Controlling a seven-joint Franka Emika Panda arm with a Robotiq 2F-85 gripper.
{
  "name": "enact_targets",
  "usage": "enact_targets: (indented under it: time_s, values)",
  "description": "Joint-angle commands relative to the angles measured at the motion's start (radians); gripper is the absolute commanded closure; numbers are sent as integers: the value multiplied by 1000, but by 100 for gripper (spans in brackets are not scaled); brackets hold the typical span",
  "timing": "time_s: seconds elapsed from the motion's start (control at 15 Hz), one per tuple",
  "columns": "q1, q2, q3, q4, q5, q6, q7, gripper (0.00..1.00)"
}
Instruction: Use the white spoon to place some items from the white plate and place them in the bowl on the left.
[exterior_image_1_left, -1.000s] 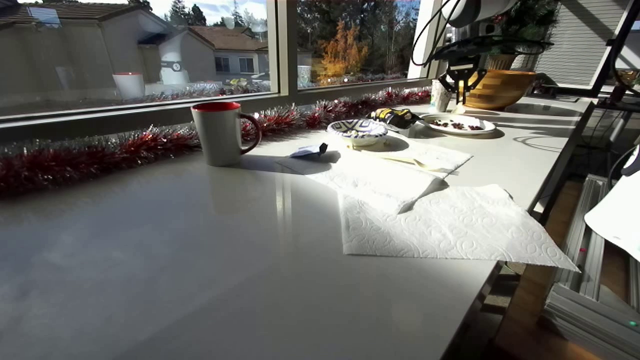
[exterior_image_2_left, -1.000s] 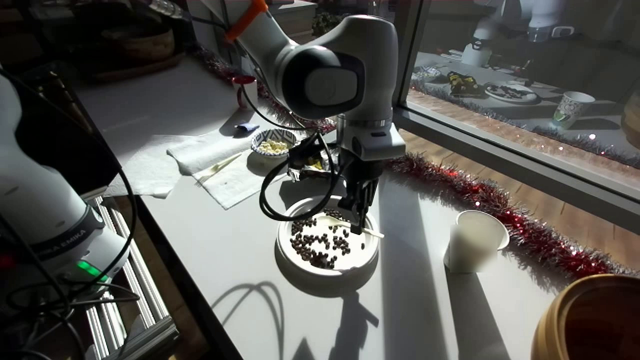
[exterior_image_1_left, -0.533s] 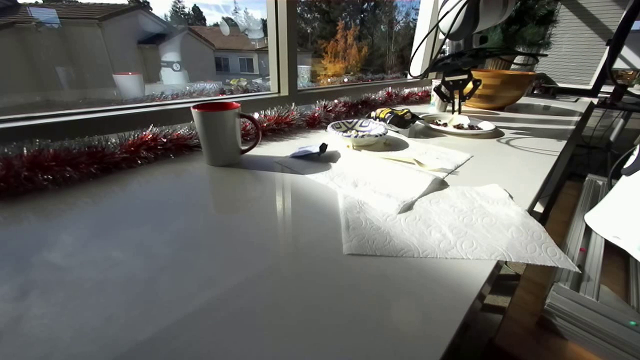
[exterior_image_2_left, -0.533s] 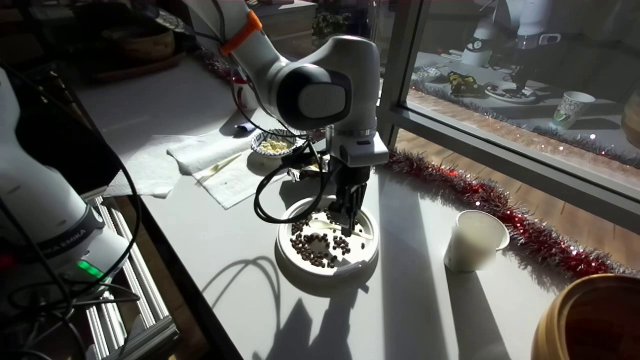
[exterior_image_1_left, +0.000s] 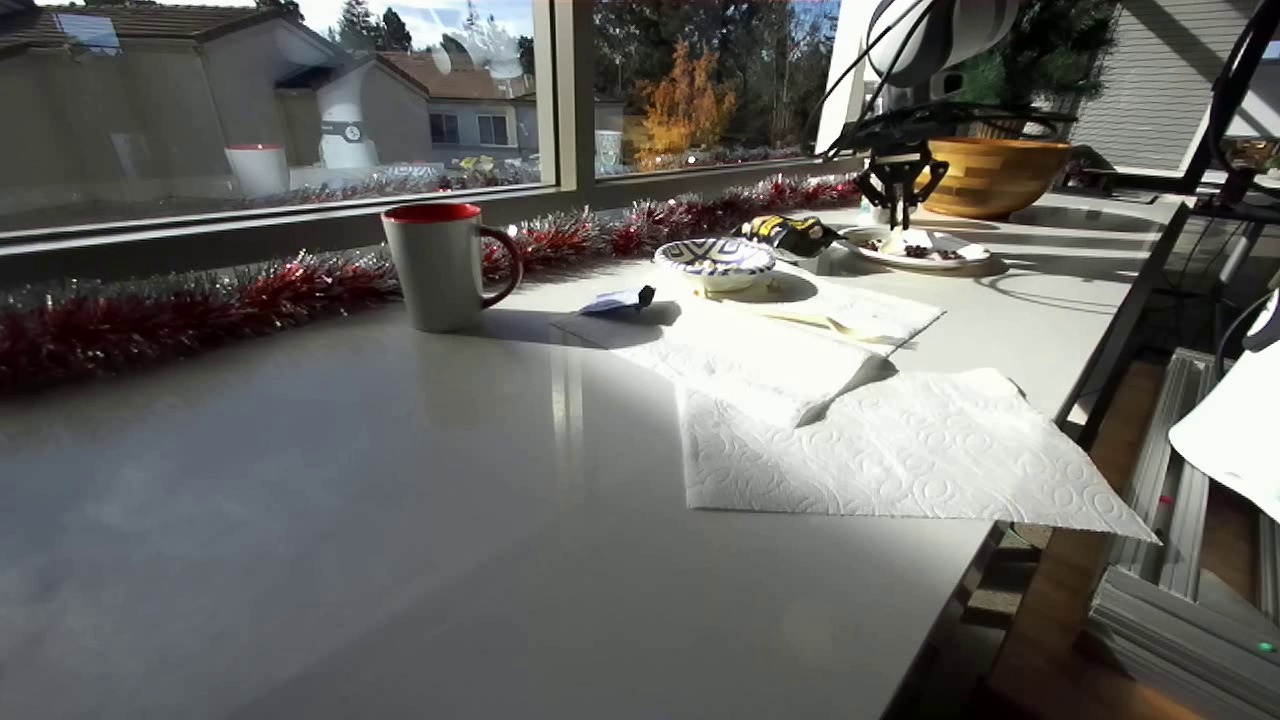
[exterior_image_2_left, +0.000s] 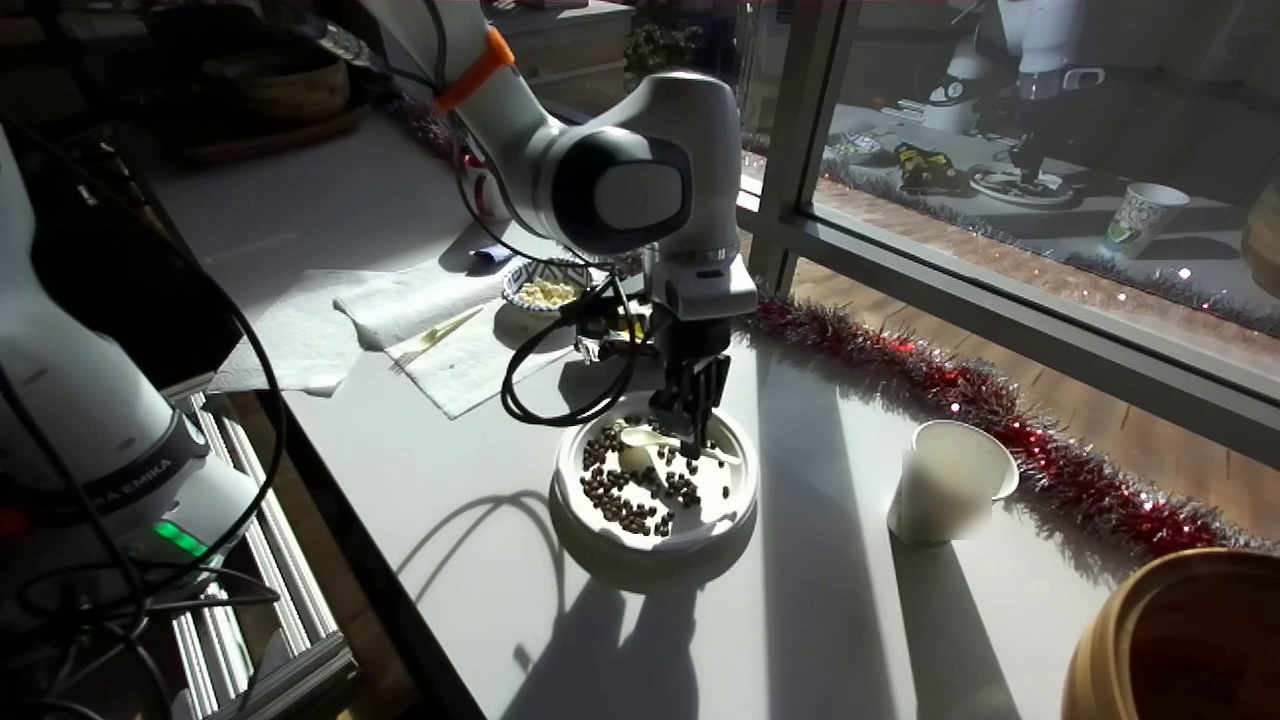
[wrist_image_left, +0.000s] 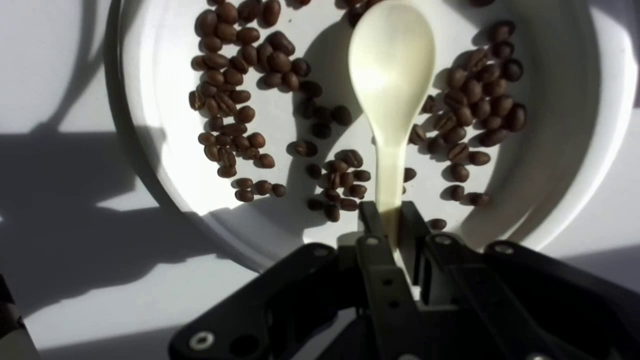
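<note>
1. Check your pincer (wrist_image_left: 391, 216): narrowed to handle width, it clamps the white spoon (wrist_image_left: 391, 115) over the white plate (wrist_image_left: 607, 150), scoop end at 12 o'clock in the wrist view.
2. Expect a light, probably slippery, slightly flexible spoon; grip mid-handle to limit twisting.
3. Load beans (wrist_image_left: 226, 103) from 9 o'clock; carry level to the bowl (exterior_image_2_left: 548, 270), 11 o'clock from the plate in an exterior view.

It looks like a home or office, I can't tell which: a table (exterior_image_1_left: 420, 560) with tinsel (exterior_image_1_left: 220, 320) and a mug (exterior_image_1_left: 435, 270), by a window (exterior_image_1_left: 569, 90) with a house (exterior_image_1_left: 250, 80) outside.
</note>
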Motion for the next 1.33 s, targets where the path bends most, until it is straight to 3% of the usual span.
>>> enact_targets:
  time_s: [0.0,0.53,1.27]
  values:
    - [37,-14,-34,-31,-99,42,108,97]
    - [78,-59,-44,-88,-287,52,257,97]
    - [49,-95,13,-114,-527,44,505,97]
